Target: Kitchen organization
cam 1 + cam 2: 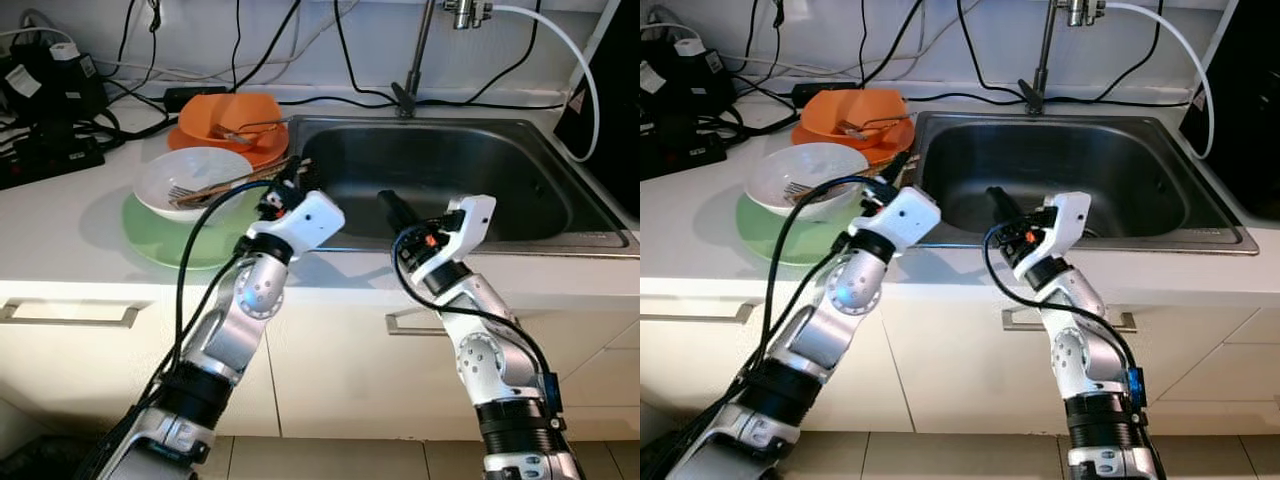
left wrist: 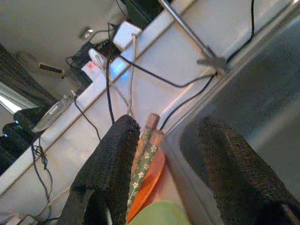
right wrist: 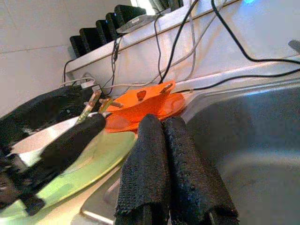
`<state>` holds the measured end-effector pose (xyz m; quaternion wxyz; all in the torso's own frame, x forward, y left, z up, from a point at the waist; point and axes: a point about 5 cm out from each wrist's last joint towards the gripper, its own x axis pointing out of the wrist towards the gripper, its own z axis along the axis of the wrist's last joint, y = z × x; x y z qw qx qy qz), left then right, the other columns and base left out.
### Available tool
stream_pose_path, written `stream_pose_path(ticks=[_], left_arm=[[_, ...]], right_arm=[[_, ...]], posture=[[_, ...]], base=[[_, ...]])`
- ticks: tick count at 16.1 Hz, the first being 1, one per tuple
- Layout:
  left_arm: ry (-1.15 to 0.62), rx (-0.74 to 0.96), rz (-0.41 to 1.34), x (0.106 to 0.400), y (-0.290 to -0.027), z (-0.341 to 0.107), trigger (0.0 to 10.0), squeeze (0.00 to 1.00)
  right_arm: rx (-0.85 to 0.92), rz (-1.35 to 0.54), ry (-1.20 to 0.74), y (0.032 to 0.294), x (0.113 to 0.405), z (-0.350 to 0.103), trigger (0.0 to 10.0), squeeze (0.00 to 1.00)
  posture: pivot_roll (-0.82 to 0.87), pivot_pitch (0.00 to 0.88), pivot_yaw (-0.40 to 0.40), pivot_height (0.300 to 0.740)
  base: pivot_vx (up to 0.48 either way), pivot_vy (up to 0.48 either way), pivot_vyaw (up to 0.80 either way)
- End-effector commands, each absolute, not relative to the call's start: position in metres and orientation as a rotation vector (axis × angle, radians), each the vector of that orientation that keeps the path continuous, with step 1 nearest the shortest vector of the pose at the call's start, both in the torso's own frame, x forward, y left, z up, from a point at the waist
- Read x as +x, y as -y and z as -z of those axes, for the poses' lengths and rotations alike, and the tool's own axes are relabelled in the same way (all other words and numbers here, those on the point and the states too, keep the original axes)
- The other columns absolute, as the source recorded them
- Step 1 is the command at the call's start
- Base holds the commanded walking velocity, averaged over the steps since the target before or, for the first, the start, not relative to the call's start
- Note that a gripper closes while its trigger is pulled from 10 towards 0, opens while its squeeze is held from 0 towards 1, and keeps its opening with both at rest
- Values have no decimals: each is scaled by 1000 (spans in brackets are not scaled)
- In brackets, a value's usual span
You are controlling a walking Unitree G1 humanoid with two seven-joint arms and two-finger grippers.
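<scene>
A white bowl (image 1: pixel 190 180) holding a fork (image 1: pixel 180 190) and a pair of chopsticks (image 1: pixel 235 183) sits on a green plate (image 1: pixel 165 240) on the counter. Behind it an orange bowl (image 1: pixel 225 115) rests on an orange plate (image 1: pixel 262 152). My left gripper (image 1: pixel 290 180) is at the bowl's right rim, open, and the patterned chopstick ends (image 2: pixel 145 159) lie against one finger (image 2: pixel 112 168). Over the front edge of the steel sink (image 1: pixel 440 170), my right gripper (image 1: pixel 395 208) is shut with nothing in it, its fingers (image 3: pixel 164 140) pressed together.
A faucet (image 1: pixel 415 60) rises behind the sink. Black cables (image 1: pixel 350 60) run along the back wall, and power adapters (image 1: pixel 50 110) crowd the far left counter. A dark appliance (image 1: pixel 610 90) stands at the right. Cabinet drawers with handles (image 1: pixel 70 315) sit below the counter.
</scene>
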<state>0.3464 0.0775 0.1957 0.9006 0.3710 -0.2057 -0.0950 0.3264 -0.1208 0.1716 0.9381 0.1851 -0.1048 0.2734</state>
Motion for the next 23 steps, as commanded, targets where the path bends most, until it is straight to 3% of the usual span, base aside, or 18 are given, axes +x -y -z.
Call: stream_pose_path(ticks=[1, 8, 9, 10, 11, 13, 14, 15, 23], left_arm=[[427, 806, 177, 351, -75, -199, 10000, 0], [434, 925, 122, 362, -74, -203, 9843, 0], [438, 934, 117, 363, -73, -204, 8431, 0], [439, 938, 112, 363, -73, -204, 1765, 0], [438, 948, 107, 363, -74, -204, 0, 0], [435, 951, 100, 364, -75, -205, 118, 0], [435, 952, 97, 364, -75, -205, 902, 0], [435, 955, 94, 365, -76, -205, 0, 0], [428, 967, 77, 365, -79, -204, 0, 0]], right_arm=[[378, -591, 230, 118, 324, -177, 10000, 0], [368, -606, 234, 115, 319, -178, 10000, 0], [367, -609, 235, 115, 319, -178, 10000, 0], [368, -610, 236, 114, 319, -178, 10000, 0], [367, -609, 235, 114, 319, -178, 10000, 0], [363, -607, 234, 114, 319, -178, 10000, 0], [364, -606, 234, 114, 319, -179, 10000, 0], [363, -603, 233, 114, 319, -178, 10000, 0], [364, -595, 225, 113, 319, -176, 10000, 0]], posture=[[-8, 20, 25, 740], [-29, 4, 32, 740], [-29, 2, 32, 740], [-29, 1, 34, 740], [-24, 5, 30, 740], [-23, 10, 29, 740], [-23, 12, 28, 740], [-21, 17, 27, 740], [-13, 29, 23, 740]], base=[[0, 0, 0], [0, 0, 0], [0, 0, 0], [0, 0, 0], [0, 0, 0], [0, 0, 0], [0, 0, 0], [0, 0, 0], [0, 0, 0]])
